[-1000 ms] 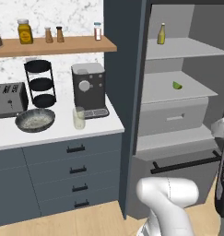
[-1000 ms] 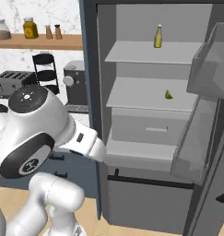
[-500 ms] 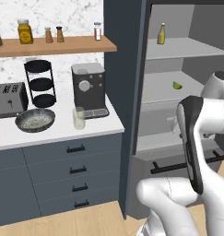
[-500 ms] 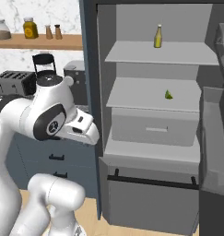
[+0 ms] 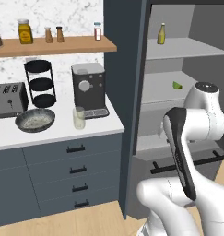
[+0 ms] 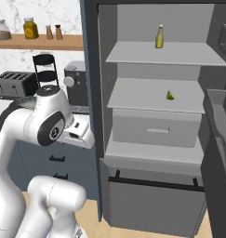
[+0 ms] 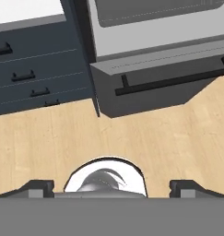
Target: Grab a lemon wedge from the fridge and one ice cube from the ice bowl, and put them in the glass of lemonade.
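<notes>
On the fridge's (image 6: 151, 116) middle shelf lies the lemon wedge (image 6: 170, 95), tiny, light, likely slippery; pinch its flat flanks gently. Beside the coffee machine waits the glass of lemonade (image 5: 79, 117). Pincer (image 7: 112, 189) spread wide, empty.

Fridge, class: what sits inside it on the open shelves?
Inside the fridge, a tall yellow bottle stands on the top shelf and the lemon wedge lies on the shelf below. The closed drawer hides its contents.
</notes>
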{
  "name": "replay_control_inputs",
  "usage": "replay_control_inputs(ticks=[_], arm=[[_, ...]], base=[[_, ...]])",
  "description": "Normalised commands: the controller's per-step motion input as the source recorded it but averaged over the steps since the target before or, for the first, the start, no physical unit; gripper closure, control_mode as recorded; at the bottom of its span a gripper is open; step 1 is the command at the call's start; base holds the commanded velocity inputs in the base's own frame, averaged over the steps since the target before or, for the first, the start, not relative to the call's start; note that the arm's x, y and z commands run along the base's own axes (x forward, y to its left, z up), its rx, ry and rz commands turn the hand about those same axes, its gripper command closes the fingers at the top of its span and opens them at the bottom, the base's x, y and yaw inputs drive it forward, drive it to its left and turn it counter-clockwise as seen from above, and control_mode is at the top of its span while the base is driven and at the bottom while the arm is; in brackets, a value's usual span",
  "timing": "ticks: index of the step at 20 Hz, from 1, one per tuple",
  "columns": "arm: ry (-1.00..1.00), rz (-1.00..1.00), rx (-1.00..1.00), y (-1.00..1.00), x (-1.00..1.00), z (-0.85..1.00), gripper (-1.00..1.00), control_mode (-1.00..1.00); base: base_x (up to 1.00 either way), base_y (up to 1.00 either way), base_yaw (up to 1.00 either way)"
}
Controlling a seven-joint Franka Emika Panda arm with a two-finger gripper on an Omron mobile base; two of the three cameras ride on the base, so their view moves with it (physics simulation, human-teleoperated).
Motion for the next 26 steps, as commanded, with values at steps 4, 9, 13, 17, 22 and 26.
replay_control_inputs(ticks=[4,9,13,17,22,26], arm=[[-0.18,0.00,0.00,0.00,-0.21,0.00,-1.00,-1.00],[-0.10,0.01,0.00,0.00,-0.06,0.00,-1.00,-1.00],[-0.07,0.01,0.00,0.01,-0.03,0.00,-1.00,-1.00],[-0.01,0.00,0.00,0.01,0.00,-0.07,-1.00,1.00],[0.00,0.00,0.00,0.00,0.00,0.00,-1.00,1.00],[0.00,0.00,0.00,0.00,0.00,0.00,-1.00,1.00]], base=[[0.00,0.00,0.00],[0.00,0.00,0.00],[0.00,0.00,0.00],[-0.02,0.00,-0.01],[-0.18,-0.25,-0.10],[-0.10,-0.54,-0.02]])
